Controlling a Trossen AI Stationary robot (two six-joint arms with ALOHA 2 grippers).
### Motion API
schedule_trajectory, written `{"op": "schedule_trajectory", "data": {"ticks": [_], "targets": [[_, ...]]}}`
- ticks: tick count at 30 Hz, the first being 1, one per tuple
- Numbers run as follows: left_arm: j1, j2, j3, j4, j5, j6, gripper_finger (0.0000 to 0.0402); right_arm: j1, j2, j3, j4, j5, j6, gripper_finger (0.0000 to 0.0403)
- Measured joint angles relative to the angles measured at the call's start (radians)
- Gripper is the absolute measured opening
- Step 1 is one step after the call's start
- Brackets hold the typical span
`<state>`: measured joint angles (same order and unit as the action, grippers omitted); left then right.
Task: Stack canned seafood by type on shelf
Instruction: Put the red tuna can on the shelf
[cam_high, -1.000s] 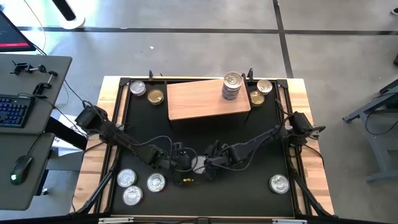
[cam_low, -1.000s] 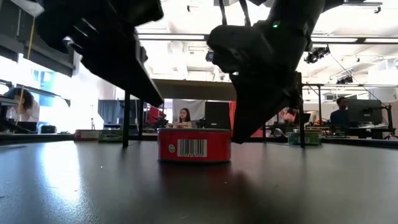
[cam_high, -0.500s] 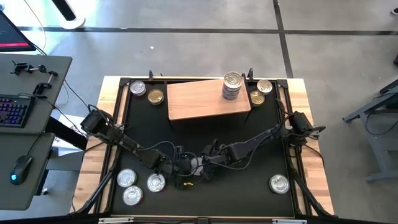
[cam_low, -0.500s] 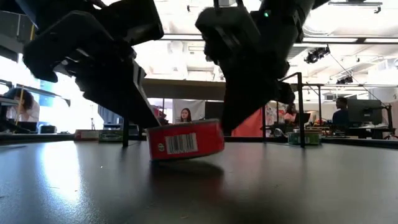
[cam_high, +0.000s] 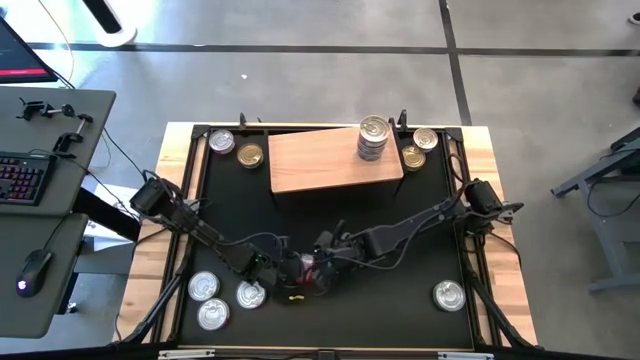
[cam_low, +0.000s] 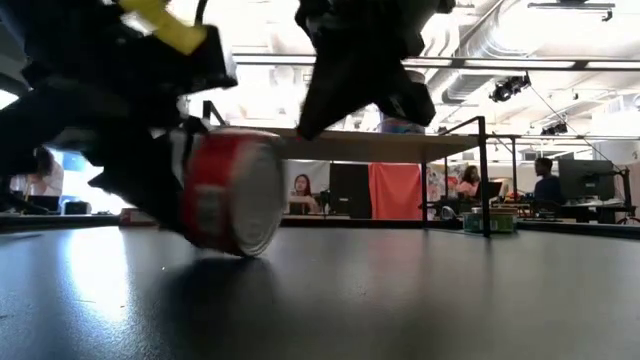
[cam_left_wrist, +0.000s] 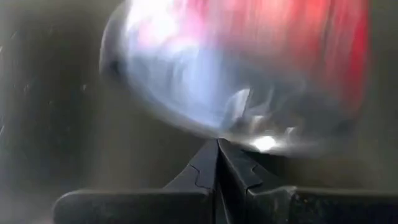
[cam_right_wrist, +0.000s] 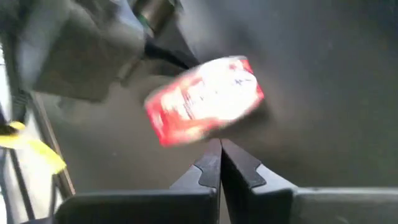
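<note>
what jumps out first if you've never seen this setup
A red-labelled can tipped up on its edge at the front middle of the black mat, with the left gripper and right gripper crowded against it, both with fingers shut. Behind, a lone stack of cans stands on the wooden shelf's right end, while other cans lie at the mat's corners.

A grey desk sits at nine o'clock, off the work table. It carries a keyboard with lit keys and, nearer seven o'clock, a dark mouse. The black mat covers the wooden table at centre. Across the room, a seated person faces a monitor, with a red panel beside it.
</note>
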<state>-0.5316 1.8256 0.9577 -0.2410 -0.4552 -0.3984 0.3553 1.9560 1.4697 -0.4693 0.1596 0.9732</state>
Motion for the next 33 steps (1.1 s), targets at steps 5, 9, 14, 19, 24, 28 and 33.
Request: {"op": "schedule_trajectory", "data": {"ticks": [5,9,14,19,24,28,33], "targets": [[0.008,0.007,0.002,0.037,-0.005,0.000,0.0000,0.000,0.000,0.004,0.029,0.001,-0.010,0.0000],[0.007,-0.003,0.003,0.023,-0.007,0.010,0.0000,-0.002,-0.019,0.003,-0.005,0.006,-0.059,0.0000],[-0.006,-0.076,0.003,-0.186,-0.045,-0.062,0.0000,-0.002,-0.119,0.005,-0.044,0.018,-0.246,0.0000],[-0.047,-0.165,0.002,-0.337,-0.082,-0.164,0.0000,-0.031,-0.133,0.026,-0.003,-0.163,-0.584,0.0004],[-0.125,-0.269,0.003,-0.327,-0.122,-0.307,0.0000,-0.087,-0.065,0.141,-0.108,-0.323,-0.791,0.0074],[-0.187,-0.368,0.004,-0.326,-0.145,-0.421,0.0000,-0.117,-0.019,0.235,-0.179,-0.347,-0.947,0.0171],[-0.244,-0.513,0.003,-0.230,-0.062,-0.526,0.0000,-0.113,0.032,0.270,-0.241,-0.344,-1.259,0.0269]]}}
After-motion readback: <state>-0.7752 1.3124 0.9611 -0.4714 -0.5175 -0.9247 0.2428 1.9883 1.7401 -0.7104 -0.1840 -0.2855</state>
